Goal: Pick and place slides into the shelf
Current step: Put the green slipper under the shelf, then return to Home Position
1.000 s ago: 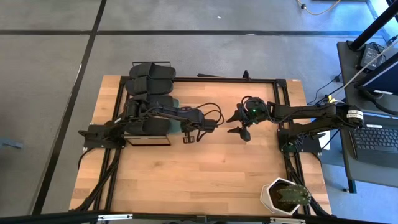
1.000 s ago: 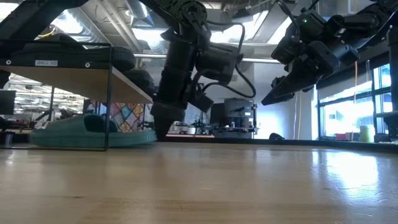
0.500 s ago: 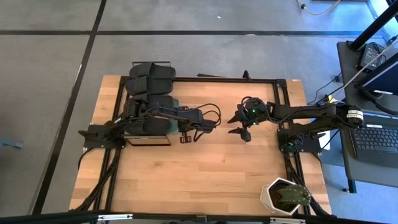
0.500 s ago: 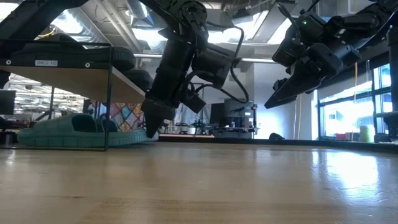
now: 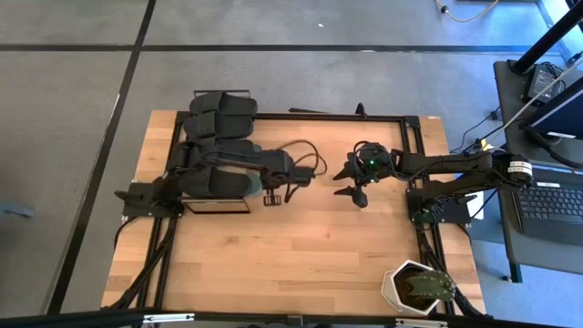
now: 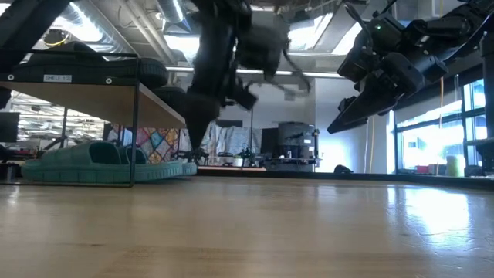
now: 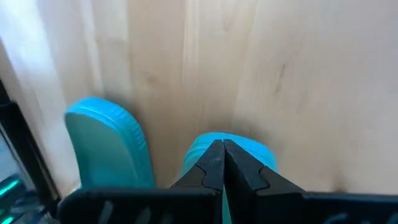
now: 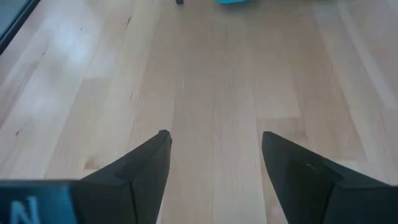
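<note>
- Wooden tabletop bare across the middle; potted plant at its near right corner
- Shelf at the left edge: black slides on and beside the top board, teal slides side by side on the table beneath it
- Left gripper clenched shut and empty, just off the shelf's open side, teal toes directly below its tips in the left wrist view
- Long axes of the teal pair pointing out toward table centre
- Right gripper spread open, empty, raised mid-table, well apart from the shelf
- Left arm nearer; judged all six stowed, withdrawal the likely next move
</note>
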Available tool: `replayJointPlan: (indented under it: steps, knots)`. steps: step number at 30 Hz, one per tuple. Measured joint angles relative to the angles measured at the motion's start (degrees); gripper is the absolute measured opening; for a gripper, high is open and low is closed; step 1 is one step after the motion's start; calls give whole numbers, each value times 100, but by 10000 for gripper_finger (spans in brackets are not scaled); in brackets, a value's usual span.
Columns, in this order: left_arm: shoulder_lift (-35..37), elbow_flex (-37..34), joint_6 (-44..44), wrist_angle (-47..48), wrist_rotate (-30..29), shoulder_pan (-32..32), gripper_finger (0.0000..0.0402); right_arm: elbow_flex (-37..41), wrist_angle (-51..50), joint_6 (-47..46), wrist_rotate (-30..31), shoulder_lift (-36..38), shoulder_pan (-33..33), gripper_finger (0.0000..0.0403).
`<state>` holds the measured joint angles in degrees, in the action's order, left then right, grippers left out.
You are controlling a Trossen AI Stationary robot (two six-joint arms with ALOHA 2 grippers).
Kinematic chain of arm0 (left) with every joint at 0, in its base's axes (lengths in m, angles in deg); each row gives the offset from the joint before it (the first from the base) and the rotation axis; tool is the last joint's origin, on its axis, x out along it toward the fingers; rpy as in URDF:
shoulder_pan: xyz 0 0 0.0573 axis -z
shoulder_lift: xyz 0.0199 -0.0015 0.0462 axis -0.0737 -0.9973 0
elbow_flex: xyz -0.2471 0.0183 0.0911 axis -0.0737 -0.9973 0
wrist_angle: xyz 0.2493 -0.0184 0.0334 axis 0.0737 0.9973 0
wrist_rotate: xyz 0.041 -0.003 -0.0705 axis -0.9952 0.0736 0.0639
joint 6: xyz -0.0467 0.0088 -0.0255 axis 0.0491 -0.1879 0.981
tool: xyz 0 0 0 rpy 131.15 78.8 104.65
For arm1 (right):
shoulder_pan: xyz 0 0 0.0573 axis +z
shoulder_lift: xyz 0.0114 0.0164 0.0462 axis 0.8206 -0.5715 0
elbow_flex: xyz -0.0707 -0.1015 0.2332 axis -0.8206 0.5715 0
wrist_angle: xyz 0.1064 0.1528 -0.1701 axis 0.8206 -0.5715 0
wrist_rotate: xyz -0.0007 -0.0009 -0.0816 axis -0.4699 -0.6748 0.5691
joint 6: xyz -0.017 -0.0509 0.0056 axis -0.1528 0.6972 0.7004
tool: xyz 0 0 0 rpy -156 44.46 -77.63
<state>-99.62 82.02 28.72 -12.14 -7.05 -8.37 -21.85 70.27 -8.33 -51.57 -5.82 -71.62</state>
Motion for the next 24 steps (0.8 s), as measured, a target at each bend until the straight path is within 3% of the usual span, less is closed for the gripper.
replayJointPlan:
  steps: [6, 13, 18, 24]
  knots:
    - [1258, -2, -529, -874, 542, -175, 0, 0, 52, 1, -1, 0, 0, 251]
    - [3150, -174, -1049, -2422, 570, -472, 0, -2, 57, 23, -2, 0, 0, 251]
    - [4725, -1379, -1260, -3843, 608, -623, 0, -2, 545, 226, -9, 0, -2, 251]
    - [6532, -3281, -1049, -4711, 688, -674, 0, -7, 1248, 588, -79, 4, -32, 251]
